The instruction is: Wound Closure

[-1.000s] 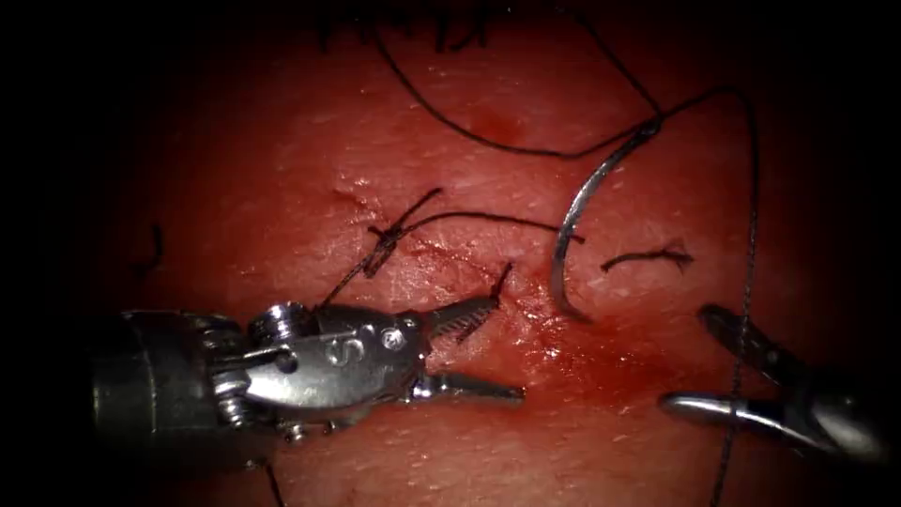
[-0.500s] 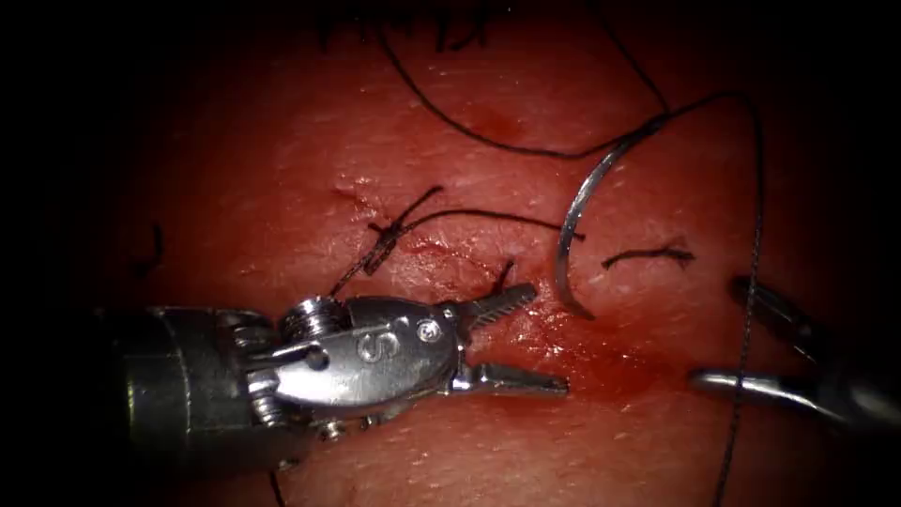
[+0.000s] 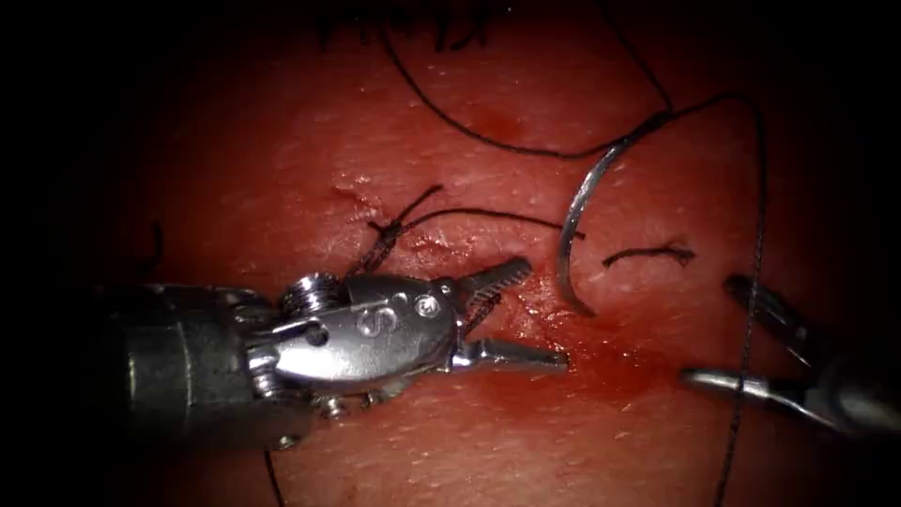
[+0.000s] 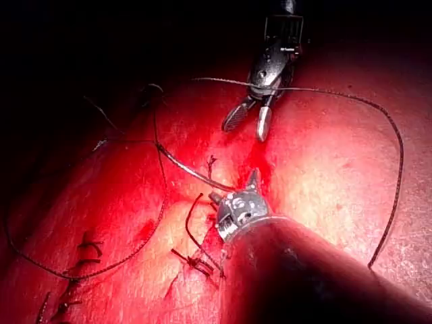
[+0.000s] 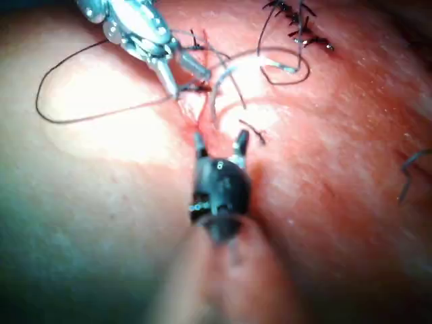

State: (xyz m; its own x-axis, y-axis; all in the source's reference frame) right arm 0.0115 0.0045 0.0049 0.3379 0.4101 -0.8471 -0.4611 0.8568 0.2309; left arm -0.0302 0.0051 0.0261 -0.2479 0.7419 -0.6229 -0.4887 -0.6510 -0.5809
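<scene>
Just left of centre in endoscope view, your L needle driver sits over the cut w/ jaws spread, grasping nothing. Curved needle lies free just right of those jaw tips, long axis near vertical, point end down on the tissue, swage up w/ thread. R needle driver also agape, empty, thread crossing it. L is nearer.

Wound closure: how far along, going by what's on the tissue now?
Done: several knotted stitches sit on the tissue, one across the cut. In hand: nothing; the left pincer and right pincer are open and empty. The needle stands right of the cut, its tip in the tissue, with thread attached. Left: the cut's lower end is unstitched.
</scene>
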